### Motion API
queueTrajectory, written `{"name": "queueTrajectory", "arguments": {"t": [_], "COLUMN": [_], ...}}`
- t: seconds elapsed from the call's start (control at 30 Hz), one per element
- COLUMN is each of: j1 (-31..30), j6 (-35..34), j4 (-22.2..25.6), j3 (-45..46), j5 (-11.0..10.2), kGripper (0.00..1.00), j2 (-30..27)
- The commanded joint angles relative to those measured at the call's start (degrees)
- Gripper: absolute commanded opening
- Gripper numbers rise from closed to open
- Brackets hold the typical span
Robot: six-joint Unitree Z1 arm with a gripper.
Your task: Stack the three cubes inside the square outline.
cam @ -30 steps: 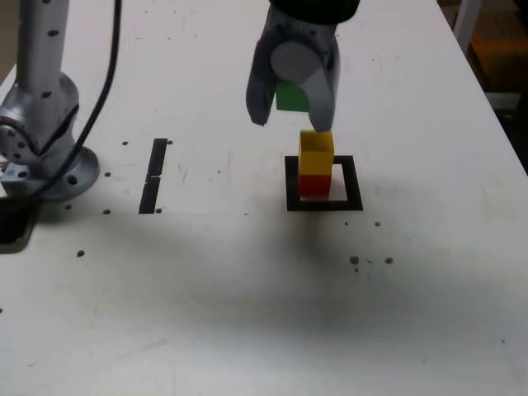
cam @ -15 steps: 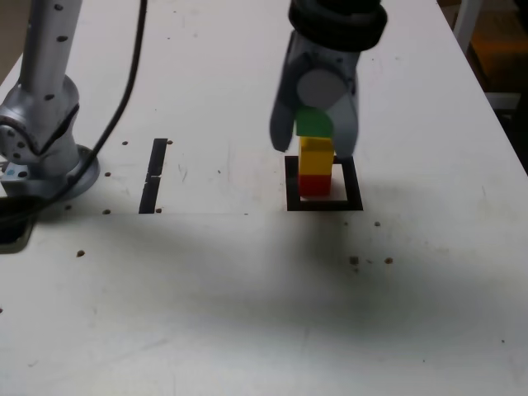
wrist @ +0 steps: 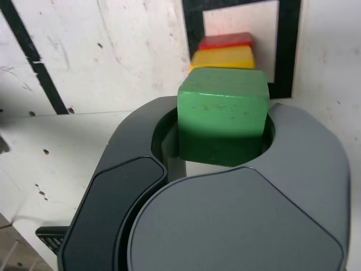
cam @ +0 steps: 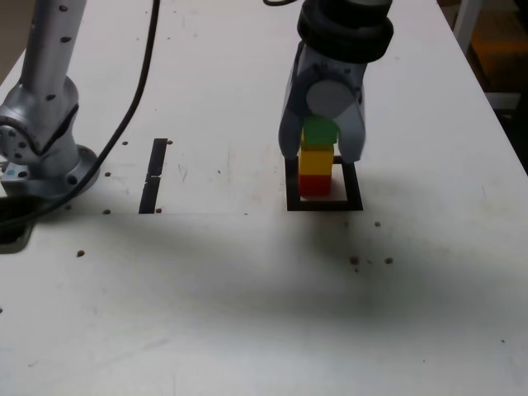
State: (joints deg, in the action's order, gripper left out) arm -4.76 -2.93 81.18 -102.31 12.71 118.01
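Green cube (wrist: 223,116) sits in your fingers (cam: 322,148), pinched so it can top yellow (cam: 316,160).

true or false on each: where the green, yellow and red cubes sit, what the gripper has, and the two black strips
1. The green cube is between the jaws of the gripper. True.
2. The red cube lies on top of the yellow cube. False: the yellow cube is on the red one.
3. The red cube is within the square outline. True.
4. The two black strips lie on the exterior view's right of the outline. False: they are on its left.
5. The gripper holds the yellow cube. False: its jaws are at the green cube.
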Motion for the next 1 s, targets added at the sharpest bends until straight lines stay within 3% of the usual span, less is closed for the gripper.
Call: {"name": "queueTrajectory", "arguments": {"t": [0.0, 0.2, 0.67, 0.97], "j1": [0.22, 0.28, 0.28, 0.28], "j6": [-0.06, -0.01, 0.54, 1.11], "j4": [0.1, 0.11, 2.76, 3.0], "j3": [0.12, 0.4, 0.77, 0.37], "j5": [-0.09, 0.34, 1.35, 1.74], "kGripper": [0.23, 0.26, 0.53, 0.55], "j2": [-0.73, -0.76, -0.76, -0.65]}}
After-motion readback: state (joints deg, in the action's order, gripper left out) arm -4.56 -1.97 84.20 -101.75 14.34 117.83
